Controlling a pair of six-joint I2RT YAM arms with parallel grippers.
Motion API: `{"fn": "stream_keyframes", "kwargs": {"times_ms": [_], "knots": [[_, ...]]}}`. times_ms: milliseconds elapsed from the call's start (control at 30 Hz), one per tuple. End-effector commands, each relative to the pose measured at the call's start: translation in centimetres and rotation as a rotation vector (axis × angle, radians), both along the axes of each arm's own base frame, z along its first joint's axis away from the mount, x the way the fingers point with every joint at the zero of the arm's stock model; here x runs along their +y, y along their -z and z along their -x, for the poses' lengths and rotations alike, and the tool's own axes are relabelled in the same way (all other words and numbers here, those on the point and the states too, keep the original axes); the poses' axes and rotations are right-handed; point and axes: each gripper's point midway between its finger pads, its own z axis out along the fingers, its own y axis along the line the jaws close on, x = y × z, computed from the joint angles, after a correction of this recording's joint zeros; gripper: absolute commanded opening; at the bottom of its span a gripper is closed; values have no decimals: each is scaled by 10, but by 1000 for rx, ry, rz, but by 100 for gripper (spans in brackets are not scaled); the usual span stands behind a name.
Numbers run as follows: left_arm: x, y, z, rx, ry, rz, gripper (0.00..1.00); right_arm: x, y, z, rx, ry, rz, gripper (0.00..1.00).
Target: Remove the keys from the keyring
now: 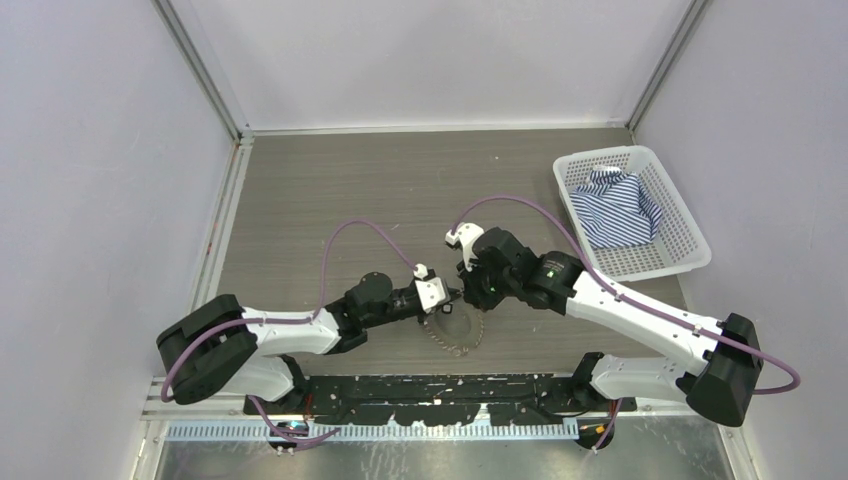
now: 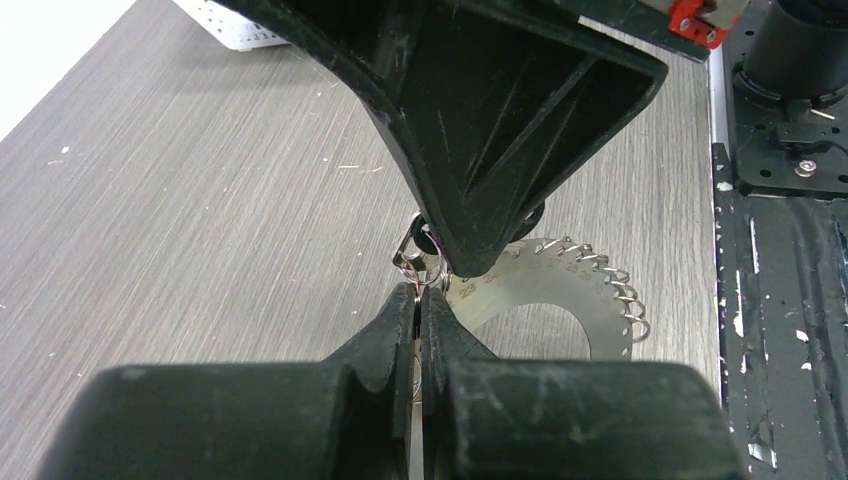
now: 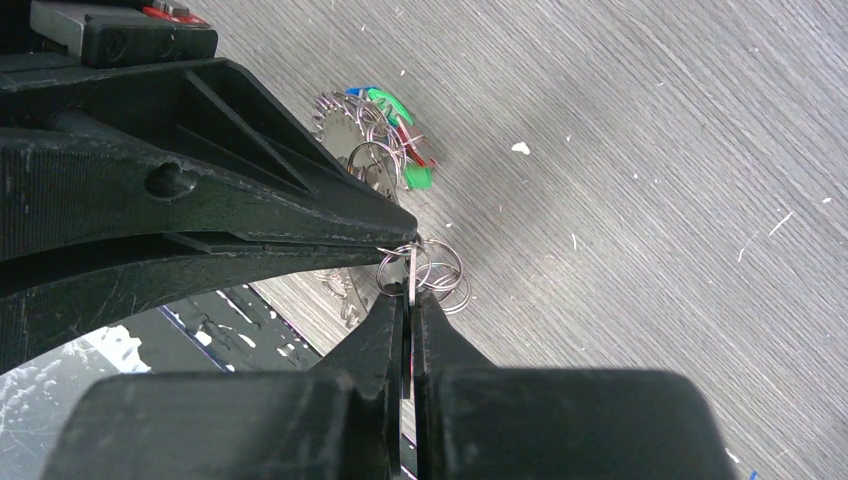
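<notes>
Pinching tip to tip, left hand [image 1: 447, 297] and right hand [image 1: 468, 288] are both clamped tight on little silver wire loops [image 3: 440, 272]. Silvery toothed metal keyring [image 2: 560, 295] hangs above the grey wood desk [image 2: 200, 200] right under their tips, green, blue and red-headed keys [image 3: 395, 110] at its far rim.

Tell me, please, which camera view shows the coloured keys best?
The right wrist view: the keys show green, blue and red heads beside the toothed keyring. The left wrist view shows the keyring but no coloured heads; the top external view shows only a tiny blur.
</notes>
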Motion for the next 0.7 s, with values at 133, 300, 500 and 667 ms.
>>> {"fn": "stream_keyframes", "kwargs": {"times_ms": [133,300,500,667], "knots": [[-3,-3,16,-110,82,-14,1,-6,-18,-16,-90,42,22,1],[-2,3,28,-168,95,-40,0,-9,-18,-18,-86,48,44,1],[-2,0,38,-195,100,-24,1,-11,-11,-17,-34,55,35,1],[-3,-4,44,-231,94,-19,0,-11,-5,-13,62,41,19,1]]}}
